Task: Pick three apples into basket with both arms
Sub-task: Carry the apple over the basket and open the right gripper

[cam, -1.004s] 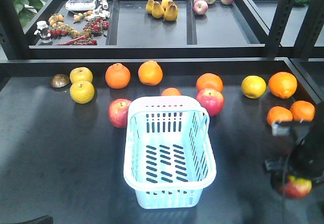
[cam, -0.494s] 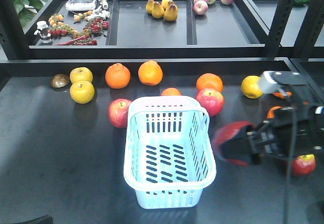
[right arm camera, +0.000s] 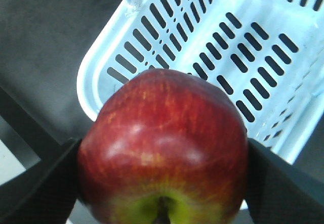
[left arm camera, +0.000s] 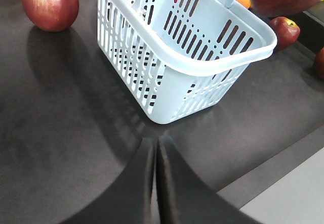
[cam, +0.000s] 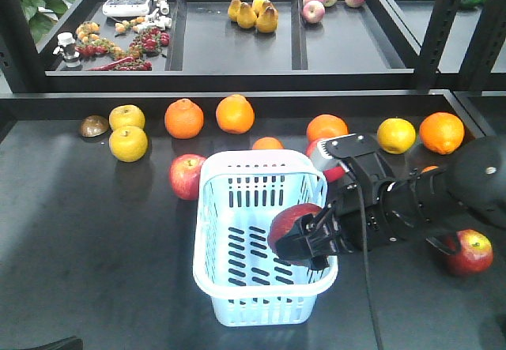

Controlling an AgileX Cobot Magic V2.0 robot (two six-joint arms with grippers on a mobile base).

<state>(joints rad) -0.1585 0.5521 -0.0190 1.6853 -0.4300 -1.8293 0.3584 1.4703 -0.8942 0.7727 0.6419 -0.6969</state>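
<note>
The pale blue basket [cam: 261, 283] stands mid-table. My right gripper [cam: 304, 239] is shut on a dark red apple [cam: 291, 225] and holds it above the basket's right side. In the right wrist view the apple [right arm camera: 164, 133] fills the gap between the black fingers [right arm camera: 45, 183], stem end toward the camera, with the basket [right arm camera: 243, 47] below. A second apple [cam: 186, 176] lies left of the basket, a third [cam: 468, 252] right of the arm. Another red apple [cam: 335, 175] is mostly hidden behind the arm. My left gripper [left arm camera: 156, 183] is shut and empty, low in front of the basket [left arm camera: 202, 57].
Oranges [cam: 235, 114] and yellow fruits [cam: 128, 143] lie along the back of the table. A raised shelf [cam: 237, 46] behind holds trays of pears and small items. The table's front edge [left arm camera: 283, 198] is near my left gripper. Dark posts [cam: 439, 26] stand at the back right.
My right arm has swung left from the table's right front, carrying the apple to above the basket. One apple stays on the table at the right.
</note>
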